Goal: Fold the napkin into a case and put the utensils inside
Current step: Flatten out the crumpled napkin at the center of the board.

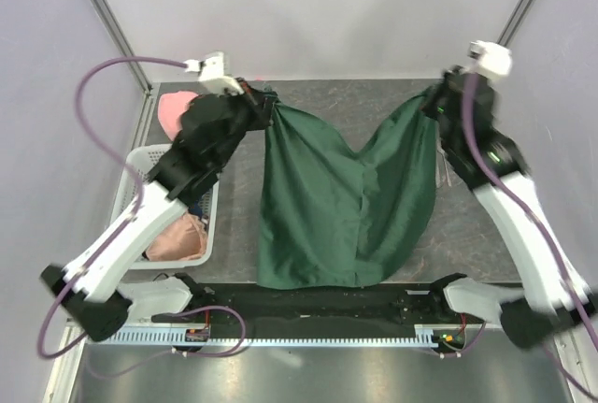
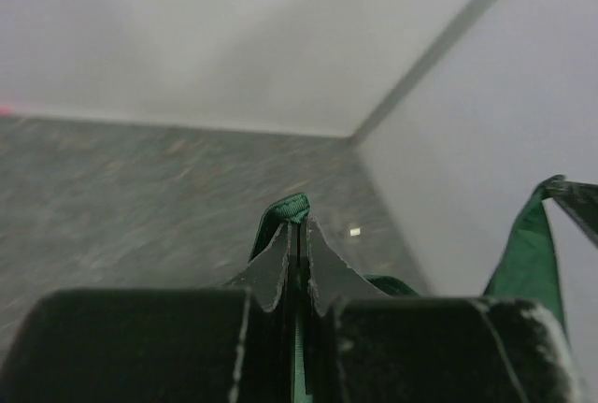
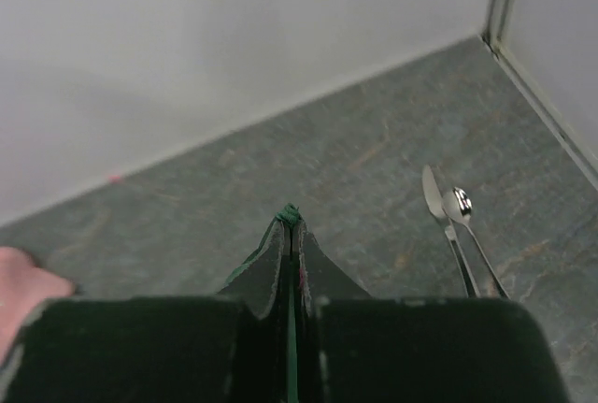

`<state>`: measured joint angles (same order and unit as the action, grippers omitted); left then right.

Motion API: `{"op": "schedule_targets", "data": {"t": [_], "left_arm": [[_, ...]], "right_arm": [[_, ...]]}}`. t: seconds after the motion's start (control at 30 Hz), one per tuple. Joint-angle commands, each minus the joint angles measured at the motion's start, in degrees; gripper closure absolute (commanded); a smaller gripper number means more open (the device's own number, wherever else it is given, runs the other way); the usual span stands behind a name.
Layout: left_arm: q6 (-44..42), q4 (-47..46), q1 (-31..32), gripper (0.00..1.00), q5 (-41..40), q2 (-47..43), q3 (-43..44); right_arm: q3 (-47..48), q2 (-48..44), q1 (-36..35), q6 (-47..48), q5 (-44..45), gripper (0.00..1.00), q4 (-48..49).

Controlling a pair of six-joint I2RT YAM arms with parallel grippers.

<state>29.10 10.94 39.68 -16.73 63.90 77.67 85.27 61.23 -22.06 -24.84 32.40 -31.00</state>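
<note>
**Napkin (image 1: 327, 197) hanging between two clamped grippers**

Black fingers (image 2: 271, 277) of the left gripper (image 2: 299, 235), filling the bottom of its wrist view, are pressing together on a pinch of dark green cloth, with a small fold poking out above the tips. The right gripper (image 3: 291, 223) is doing likewise, its jaws closed tight on another corner of the napkin. Seen from above, both arms are holding those corners up toward the far side of the table (image 1: 374, 94), well apart. The cloth is sagging in a deep V between them, its lower edge reaching near the arm bases. Two utensils (image 3: 455, 235) are lying side by side on the table, right of the right gripper. A white basket (image 1: 126, 188) is sitting at the left edge, with a pink cap (image 1: 176, 108) just beyond it.
</note>
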Motion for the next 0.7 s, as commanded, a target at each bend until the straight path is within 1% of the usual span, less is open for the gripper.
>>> {"op": "schedule_targets", "data": {"t": [0.0,0.03,0.07,0.1,0.13,0.17,0.2,0.23,0.3,0.33,0.37,0.4,0.43,0.47,0.5,0.53,0.57,0.6,0.63,0.67], "left_arm": [[4.0,1.9,-8.5,0.98,-8.2,10.1,-0.8],[6.7,1.8,-10.3,0.98,-6.0,12.4,-0.9],[7.8,1.2,-12.1,0.98,-4.6,15.3,-0.9],[8.5,-1.2,-15.0,0.98,-3.1,17.8,-0.9],[8.1,-3.7,-16.2,0.98,-0.6,23.9,-0.6],[7.6,-6.0,-17.3,0.98,0.5,26.9,-0.2],[5.9,-10.4,-19.4,0.98,1.9,29.9,0.5],[5.2,-12.5,-20.2,0.98,5.6,36.5,2.8],[4.3,-15.1,-22.4,0.98,10.5,43.2,6.7],[3.9,-15.3,-23.0,0.98,15.4,49.2,11.4],[2.8,-15.1,-23.4,0.98,18.2,52.9,14.4],[1.8,-13.6,-24.0,0.93,19.5,55.8,17.7],[1.3,-10.8,-24.3,0.84,20.4,58.2,23.8],[0.6,-8.2,-24.6,0.62,20.4,62.5,26.5],[0.3,-6.2,-25.1,0.57,18.8,64.0,29.0],[-0.5,-2.8,-25.3,0.54,16.9,64.9,32.9],[-1.4,-1.4,-25.4,0.48,14.8,65.1,34.2],[-3.5,-0.1,-25.3,0.45,13.4,64.2,35.1],[-4.4,0.6,-25.3,0.43,11.8,62.9,34.1],[-4.8,0.5,-25.0,0.37,10.8,59.3,32.7]], "right_arm": [[-2.7,15.0,6.7,-2.1,-5.5,1.0,6.8],[-2.7,18.0,7.7,-2.2,-7.9,1.0,8.4],[-2.6,24.1,10.1,-1.8,-9.8,1.0,12.3],[-2.4,27.4,10.9,-1.8,-10.8,1.0,14.4],[-0.6,34.0,12.4,-1.7,-13.7,1.0,16.2],[0.6,37.3,12.7,-1.0,-14.2,1.0,19.8],[2.2,40.6,13.2,-0.3,-14.0,1.0,21.2],[5.1,46.9,13.8,0.1,-14.2,1.0,22.7],[9.8,53.1,14.9,0.2,-18.0,1.0,23.7],[13.0,57.6,15.7,0.2,-18.9,1.0,24.0],[13.9,59.5,15.8,0.2,-19.6,1.0,26.6],[14.9,61.4,16.0,0.9,-20.4,0.99,27.5],[18.3,65.2,16.4,1.7,-21.1,0.84,27.2],[19.7,66.7,16.5,2.3,-22.0,0.73,27.0],[20.9,67.9,16.6,2.9,-22.0,0.68,27.0],[23.2,69.6,16.8,4.5,-21.9,0.61,26.6],[24.9,70.2,16.9,5.2,-21.1,0.56,23.0],[26.6,70.7,17.1,5.8,-16.8,0.51,20.4],[28.1,70.1,17.0,6.7,-15.5,0.41,17.8],[27.8,69.2,17.1,7.3,-14.6,0.35,15.2]]}}
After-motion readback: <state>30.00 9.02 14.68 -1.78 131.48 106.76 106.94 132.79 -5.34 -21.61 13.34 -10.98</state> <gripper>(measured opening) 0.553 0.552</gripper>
